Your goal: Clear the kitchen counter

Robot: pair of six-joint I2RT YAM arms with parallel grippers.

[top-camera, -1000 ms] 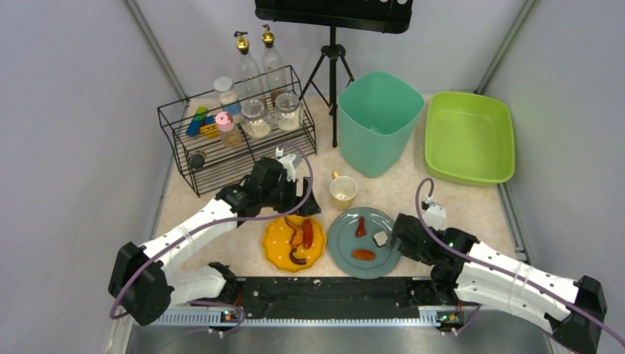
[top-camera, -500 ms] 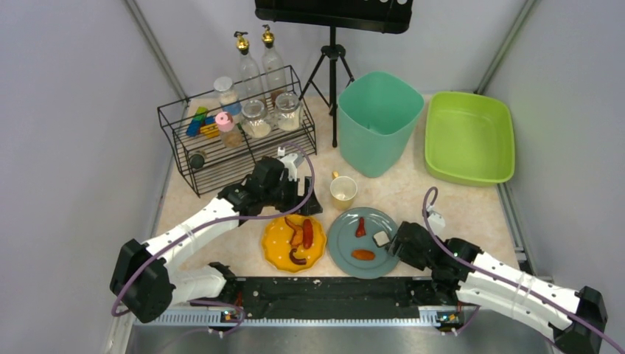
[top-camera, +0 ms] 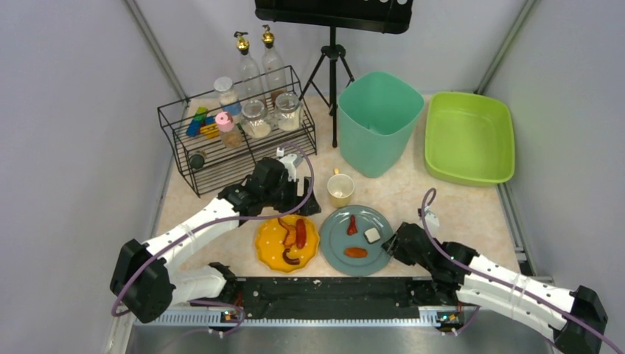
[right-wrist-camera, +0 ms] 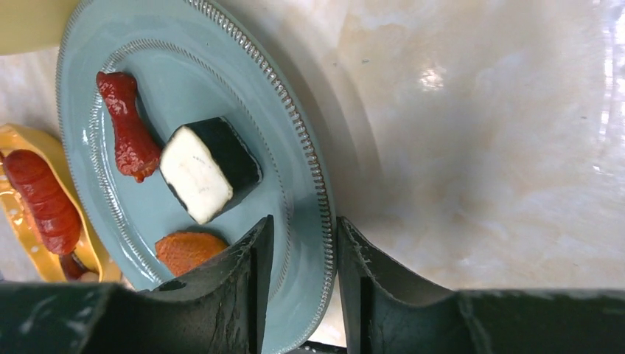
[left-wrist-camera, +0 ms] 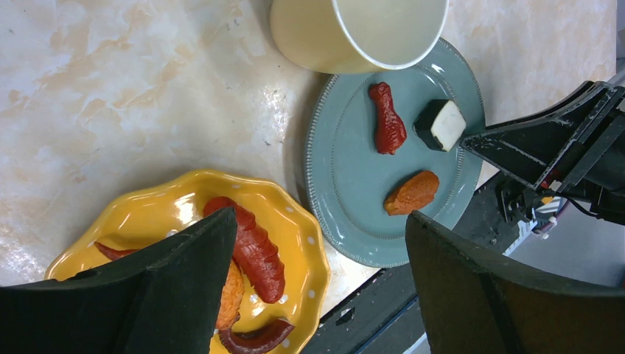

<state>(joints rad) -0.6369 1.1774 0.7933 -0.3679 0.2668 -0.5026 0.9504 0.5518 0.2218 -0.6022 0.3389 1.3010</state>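
- right gripper (right-wrist-camera: 302, 228) straddles blue plate (right-wrist-camera: 295, 125) rim near front edge of kitchen counter (right-wrist-camera: 479, 147), clamped or not: cannot tell
- left gripper (left-wrist-camera: 320, 217) released, spread wide over yellow plate (left-wrist-camera: 147, 214)

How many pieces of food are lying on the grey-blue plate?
3: a red drumstick-shaped piece nearest the cup, a black-and-white block to its right, an orange piece on the near side. Nothing seems hidden.
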